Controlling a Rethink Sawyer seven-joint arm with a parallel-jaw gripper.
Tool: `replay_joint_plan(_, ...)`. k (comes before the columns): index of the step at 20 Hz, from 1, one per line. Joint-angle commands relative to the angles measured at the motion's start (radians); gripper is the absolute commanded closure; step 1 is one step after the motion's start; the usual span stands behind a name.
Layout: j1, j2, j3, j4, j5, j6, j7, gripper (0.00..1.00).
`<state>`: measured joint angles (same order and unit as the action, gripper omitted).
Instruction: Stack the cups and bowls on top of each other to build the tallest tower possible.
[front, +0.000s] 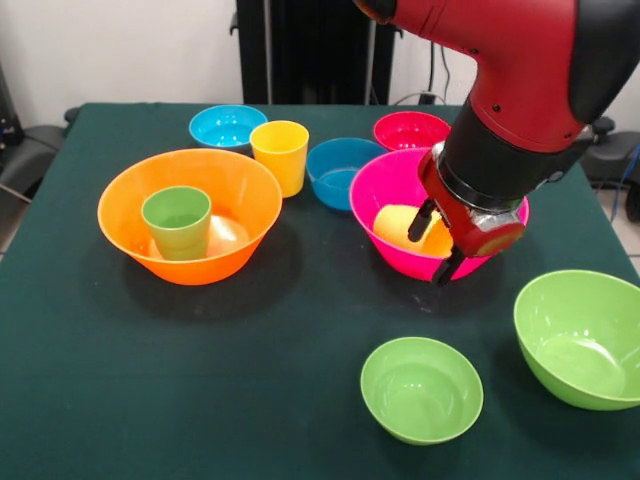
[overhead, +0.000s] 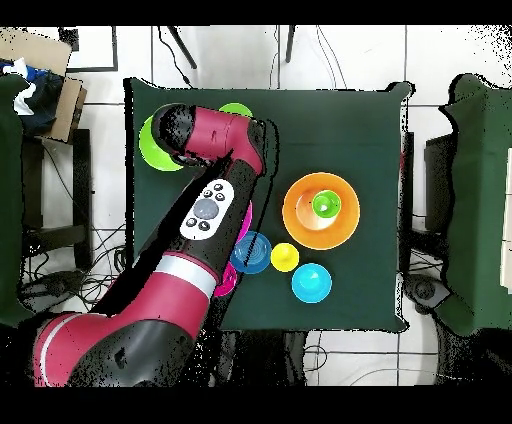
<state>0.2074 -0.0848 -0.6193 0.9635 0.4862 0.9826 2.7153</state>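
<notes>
Gripper (front: 432, 245): hanging over the near rim of the large hot pink bowl (front: 385, 190), its 2 black fingers (front: 421, 221) standing wide apart, one of them touching or just in front of the orange-yellow cup (front: 402, 226); whether they are pinching it, I cannot tell.
Orange-yellow cup: lying on its side inside the hot pink bowl, long axis roughly 3 to 9 o'clock in the front view; which end is the mouth is hidden.
Handling: judged light, stiff, glossy plastic, likely slipping under a loose pinch; best taken across the wall near the rim.
Green cup (front: 177, 221): standing upright, mouth up, inside the large orange bowl (front: 240, 180).
Yellow cup (front: 280, 155): standing upright on the table (front: 250, 380), at 1 o'clock from the orange bowl.
Other bowls: light blue (front: 227, 126), darker blue (front: 340, 170) and red-pink (front: 410, 130) sitting unstacked at the far side; small lime green (front: 421, 389) and large lime green (front: 580, 338) sitting at 5 o'clock.
Tower: not yet rising.
</notes>
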Motion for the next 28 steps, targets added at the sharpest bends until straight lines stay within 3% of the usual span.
replay_joint_plan(1, 0.004, 0.011, 0.064, -0.058, 0.006, 0.125, 0.198, 0.0)
replay_joint_plan(5, 0.007, 0.01, 0.065, -0.045, 0.004, 0.118, 0.202, 0.0)
replay_joint_plan(11, 0.015, 0.033, 0.079, 0.019, 0.005, 0.001, 0.211, 0.0)
replay_joint_plan(28, -0.004, 0.137, 0.094, -0.013, 0.011, -0.144, 0.2, 0.0)
